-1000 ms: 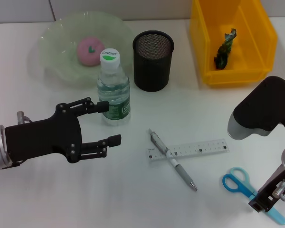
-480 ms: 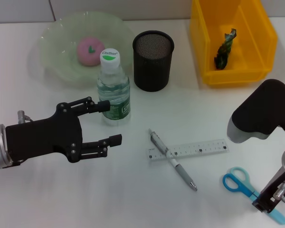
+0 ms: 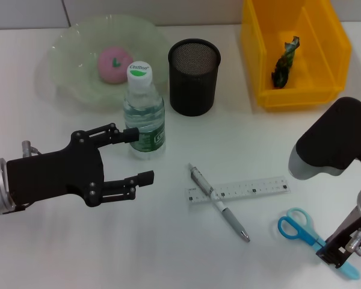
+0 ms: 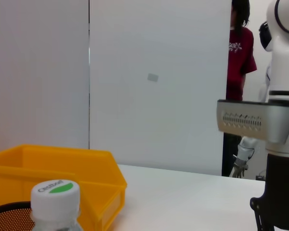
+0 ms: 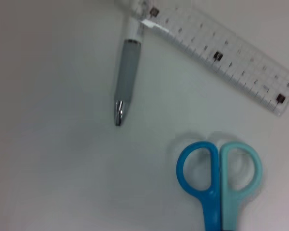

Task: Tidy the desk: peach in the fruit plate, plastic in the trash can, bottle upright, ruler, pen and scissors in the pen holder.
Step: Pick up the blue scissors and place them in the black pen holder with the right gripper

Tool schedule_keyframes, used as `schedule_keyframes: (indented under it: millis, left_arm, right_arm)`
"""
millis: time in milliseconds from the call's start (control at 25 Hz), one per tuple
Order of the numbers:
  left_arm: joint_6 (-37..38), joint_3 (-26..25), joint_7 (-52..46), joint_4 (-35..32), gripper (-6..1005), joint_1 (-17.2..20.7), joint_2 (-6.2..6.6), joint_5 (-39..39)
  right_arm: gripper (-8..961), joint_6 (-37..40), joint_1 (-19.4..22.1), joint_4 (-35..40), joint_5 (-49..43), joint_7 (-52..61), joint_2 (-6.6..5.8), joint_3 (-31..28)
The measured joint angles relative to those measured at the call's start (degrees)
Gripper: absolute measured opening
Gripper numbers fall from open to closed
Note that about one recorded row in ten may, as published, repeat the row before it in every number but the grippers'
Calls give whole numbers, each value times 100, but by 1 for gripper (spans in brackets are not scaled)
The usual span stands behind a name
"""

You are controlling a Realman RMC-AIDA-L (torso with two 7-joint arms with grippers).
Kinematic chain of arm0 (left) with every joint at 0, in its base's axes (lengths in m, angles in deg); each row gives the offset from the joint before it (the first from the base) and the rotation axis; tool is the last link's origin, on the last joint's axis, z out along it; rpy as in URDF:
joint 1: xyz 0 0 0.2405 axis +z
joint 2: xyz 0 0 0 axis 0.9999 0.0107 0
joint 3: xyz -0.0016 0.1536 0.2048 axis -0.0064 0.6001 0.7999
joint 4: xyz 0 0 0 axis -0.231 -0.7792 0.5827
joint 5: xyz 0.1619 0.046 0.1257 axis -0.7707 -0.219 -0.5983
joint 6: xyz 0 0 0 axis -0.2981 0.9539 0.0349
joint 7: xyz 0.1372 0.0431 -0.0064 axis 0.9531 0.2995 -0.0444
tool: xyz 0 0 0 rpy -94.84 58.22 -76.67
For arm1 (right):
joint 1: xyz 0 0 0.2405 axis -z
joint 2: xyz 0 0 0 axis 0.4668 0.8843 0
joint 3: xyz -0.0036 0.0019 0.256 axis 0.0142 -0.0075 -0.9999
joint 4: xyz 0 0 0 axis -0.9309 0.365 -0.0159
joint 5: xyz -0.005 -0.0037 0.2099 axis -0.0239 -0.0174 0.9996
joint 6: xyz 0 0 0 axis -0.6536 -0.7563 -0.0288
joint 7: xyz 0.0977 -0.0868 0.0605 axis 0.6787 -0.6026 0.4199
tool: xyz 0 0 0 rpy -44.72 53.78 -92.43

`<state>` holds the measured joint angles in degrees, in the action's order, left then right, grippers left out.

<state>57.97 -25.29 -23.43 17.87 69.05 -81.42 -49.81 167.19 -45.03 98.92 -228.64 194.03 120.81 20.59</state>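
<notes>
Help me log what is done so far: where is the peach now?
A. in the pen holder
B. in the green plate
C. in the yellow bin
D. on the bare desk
B: the pink peach rests inside the green plate, behind the upright bottle.

Black mesh pen holder [image 3: 194, 76], glossy yellow bin [image 3: 295, 51]

— Where do things sit along the desk's [image 3: 180, 259] far edge?
— Fruit plate [image 3: 78, 78] at the left with the peach [image 3: 112, 64] in it, pen holder [image 3: 194, 76] mid-edge, trash can [image 3: 295, 51] in the right corner holding the plastic [image 3: 284, 62].
— And nearer?
— The bottle [image 3: 143, 114] stands upright before the plate. The pen [image 3: 219, 203] lies across the ruler [image 3: 237, 189] mid-desk; the scissors [image 3: 302, 230] lie toward the near right corner.
</notes>
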Motion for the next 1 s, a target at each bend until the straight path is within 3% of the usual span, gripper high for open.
schedule_keyframes:
  millis: [200, 320, 360, 400, 440, 480, 560, 600, 720, 760, 960, 1000]
  left_arm:
    - [1, -7, 0, 0, 800, 15, 0, 19]
    - [6, -8, 0, 0, 800, 21, 0, 42]
    - [13, -7, 0, 0, 800, 22, 0, 46]
    - [18, -7, 0, 0, 800, 22, 0, 49]
    - [28, -7, 0, 0, 800, 21, 0, 52]
    - [29, -7, 0, 0, 800, 21, 1, 53]
    - [40, -6, 0, 0, 800, 7, -4, 58]
    - [40, -6, 0, 0, 800, 7, -4, 58]
    - [95, -6, -9, 0, 800, -16, -15, 73]
    - [95, -6, -9, 0, 800, -16, -15, 73]
    - [130, -6, -17, 0, 800, -16, -18, 129]
    - [130, -6, -17, 0, 800, -16, -18, 129]
  right_arm:
    - [198, 112, 243, 559, 31, -181, -3, -354]
    - [199, 142, 443, 953, 211, -438, 1, -893]
    - [199, 128, 573, 1158, 445, -642, 1, -1322]
    - [199, 128, 573, 1158, 445, -642, 1, -1322]
    - [199, 28, 712, 1279, 764, -948, -3, -1840]
    - [199, 28, 712, 1279, 764, -948, -3, -1840]
    - [199, -343, 922, 1267, 1468, -1492, -5, -2603]
    - [199, -343, 922, 1267, 1468, -1492, -5, -2603]
    - [199, -1401, 1185, 478, 3243, -2824, -24, -3700]
    - [199, -1401, 1185, 478, 3243, -2824, -24, -3700]
    - [198, -2191, 1030, -1139, 5459, -4712, -43, -4452]
    - [198, -2191, 1030, -1139, 5459, -4712, -43, -4452]
